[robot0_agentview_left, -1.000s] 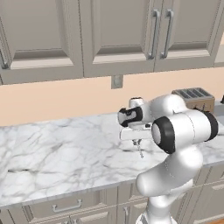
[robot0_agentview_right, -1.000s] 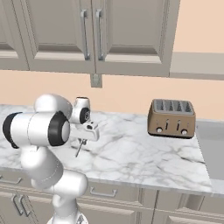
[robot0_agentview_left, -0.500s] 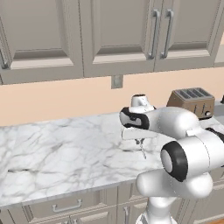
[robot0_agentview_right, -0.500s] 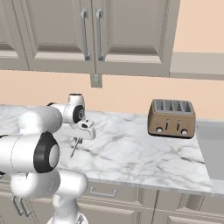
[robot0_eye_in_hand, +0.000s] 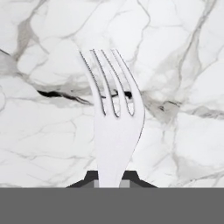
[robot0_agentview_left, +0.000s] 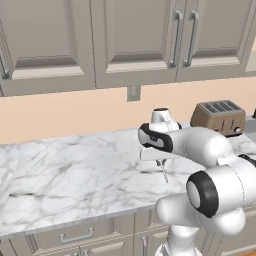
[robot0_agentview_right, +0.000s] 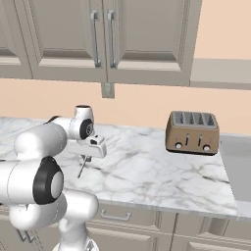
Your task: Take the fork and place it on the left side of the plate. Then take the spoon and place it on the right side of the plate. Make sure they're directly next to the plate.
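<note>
I have the fork point(robot0_eye_in_hand: 114, 127) pinched in my gripper point(robot0_agentview_left: 161, 162), roughly flat above the marble counter point(robot0_agentview_left: 70, 175). It is not placed yet, the spoon's turn comes after, and I see no plate from here. Grey cabinets point(robot0_agentview_right: 98, 39) overhead; a toaster point(robot0_agentview_right: 192, 132) far right.

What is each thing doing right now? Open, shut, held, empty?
Fork: held by its handle, roughly flat above the marble counter.
End effector: shut on the fork.
Toaster: slots empty, standing on the counter.
Cabinet doors: shut.
</note>
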Robot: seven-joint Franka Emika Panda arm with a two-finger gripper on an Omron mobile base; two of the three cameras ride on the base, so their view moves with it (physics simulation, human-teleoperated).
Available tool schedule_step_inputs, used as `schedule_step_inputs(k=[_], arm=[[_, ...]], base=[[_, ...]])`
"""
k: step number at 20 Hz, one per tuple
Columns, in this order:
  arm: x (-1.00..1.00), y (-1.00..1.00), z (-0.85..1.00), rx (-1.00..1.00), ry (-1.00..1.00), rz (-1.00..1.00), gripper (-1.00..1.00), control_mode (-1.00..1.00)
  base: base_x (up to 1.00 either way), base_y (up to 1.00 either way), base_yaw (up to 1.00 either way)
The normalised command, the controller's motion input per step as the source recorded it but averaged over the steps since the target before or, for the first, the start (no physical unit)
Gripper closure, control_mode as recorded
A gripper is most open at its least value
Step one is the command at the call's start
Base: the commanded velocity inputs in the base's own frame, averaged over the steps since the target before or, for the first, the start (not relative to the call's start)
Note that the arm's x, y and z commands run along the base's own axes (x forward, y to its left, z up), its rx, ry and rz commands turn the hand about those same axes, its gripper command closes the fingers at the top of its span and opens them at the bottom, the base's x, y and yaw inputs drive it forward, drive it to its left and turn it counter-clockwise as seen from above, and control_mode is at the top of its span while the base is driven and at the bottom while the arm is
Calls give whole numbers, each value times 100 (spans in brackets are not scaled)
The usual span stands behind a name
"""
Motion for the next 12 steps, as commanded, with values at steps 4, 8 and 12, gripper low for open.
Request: schedule_step_inputs(k=[4,8,12], arm=[[0,0,0,0,0,0,100,-100],[0,0,0,0,0,0,100,-100],[0,0,0,0,0,0,100,100]], base=[[0,0,0],[0,0,0],[0,0,0]])
